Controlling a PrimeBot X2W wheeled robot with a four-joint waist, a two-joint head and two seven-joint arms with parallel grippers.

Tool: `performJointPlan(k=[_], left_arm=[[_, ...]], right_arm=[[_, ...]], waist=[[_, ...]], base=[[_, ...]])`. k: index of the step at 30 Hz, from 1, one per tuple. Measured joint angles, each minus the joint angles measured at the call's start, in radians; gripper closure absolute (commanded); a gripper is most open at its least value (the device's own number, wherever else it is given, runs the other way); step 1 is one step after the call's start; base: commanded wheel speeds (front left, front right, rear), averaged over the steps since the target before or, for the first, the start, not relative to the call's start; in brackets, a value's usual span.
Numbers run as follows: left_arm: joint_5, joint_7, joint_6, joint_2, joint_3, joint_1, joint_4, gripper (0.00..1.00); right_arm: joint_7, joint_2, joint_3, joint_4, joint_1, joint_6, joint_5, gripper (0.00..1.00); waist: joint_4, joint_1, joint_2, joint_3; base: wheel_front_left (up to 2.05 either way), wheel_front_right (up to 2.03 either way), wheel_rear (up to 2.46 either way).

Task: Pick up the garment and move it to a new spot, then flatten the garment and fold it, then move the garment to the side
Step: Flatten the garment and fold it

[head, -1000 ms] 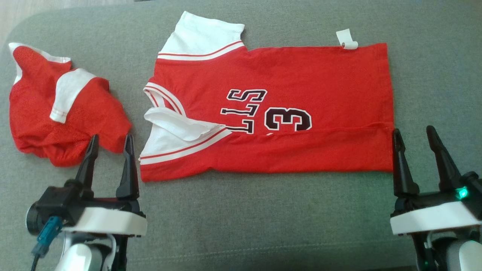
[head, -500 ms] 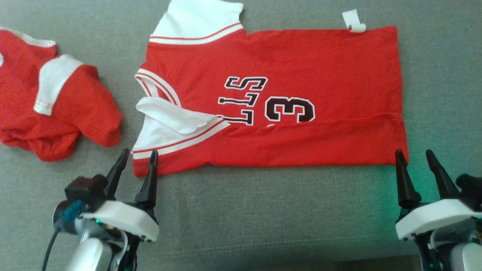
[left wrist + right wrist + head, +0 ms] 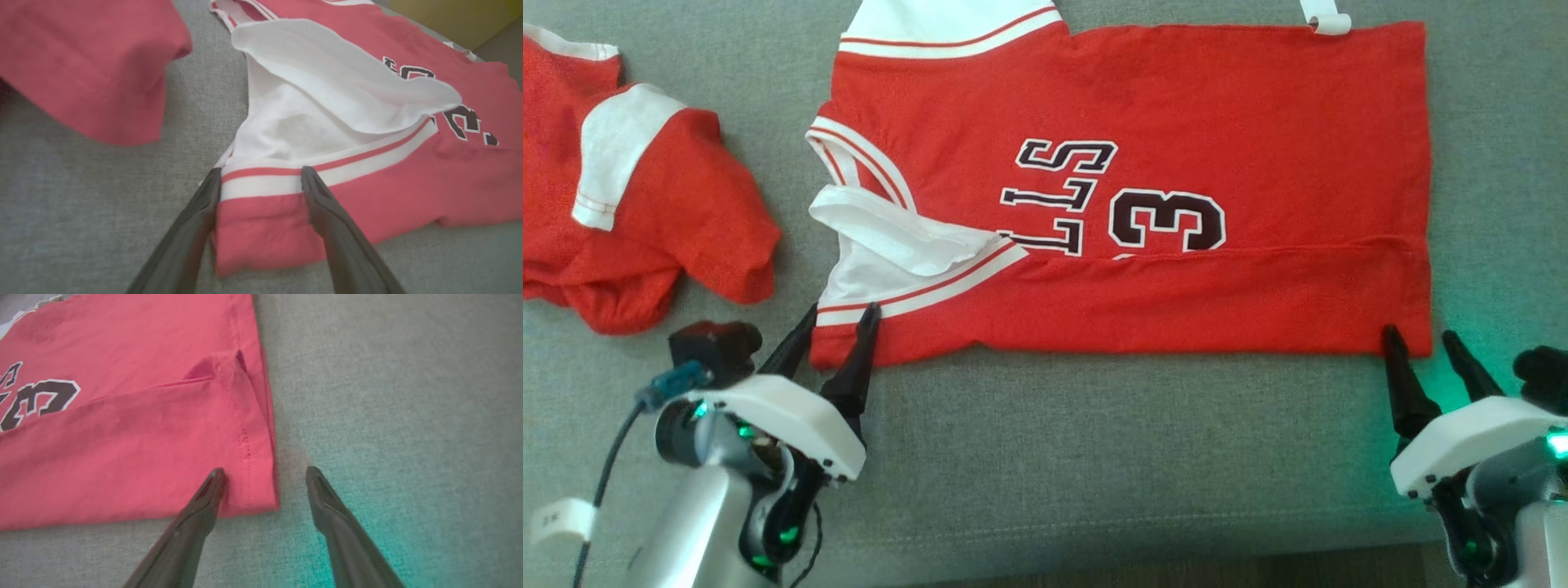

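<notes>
- Near edge of the sofa seat (image 3: 1094, 457), left side: left gripper (image 3: 843, 310), jaws apart. They straddle the red jersey (image 3: 1176, 98) at its near corner by the striped white armhole band. Cloth lies between them, not pinched.
- Near edge, right side: right gripper (image 3: 1419, 333), jaws apart, at the jersey's near hem corner. One jaw is over the cloth, the other over bare sofa.
- Middle of the seat: jersey lies flat, neck toward the left edge, near long side folded over, partly covering the dark number.
- Left edge: crumpled red-and-white garment (image 3: 686, 204), apart from the jersey.
- Far edge: white tag (image 3: 1327, 20) curling off the jersey.
</notes>
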Motion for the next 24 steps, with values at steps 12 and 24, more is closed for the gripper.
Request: performJointPlan(k=[12, 24], left_arm=[[0.006, 0.051, 0.032, 0.013, -0.022, 0.028, -0.078, 1.00], [-0.006, 0.088, 0.105, 0.022, -0.024, 0.231, -0.208, 1.00]], right_arm=[[0.043, 0.002, 0.000, -0.019, -0.025, 0.000, 0.059, 1.00], [0.088, 0.006, -0.041, -0.082, 0.144, 0.000, 0.068, 1.00]], waist=[[0.005, 0.0000, 0.0000, -0.014], [0.025, 0.0000, 0.0000, -0.109]], base=[[0.00, 0.00, 0.00], [0.00, 0.00, 0.00]])
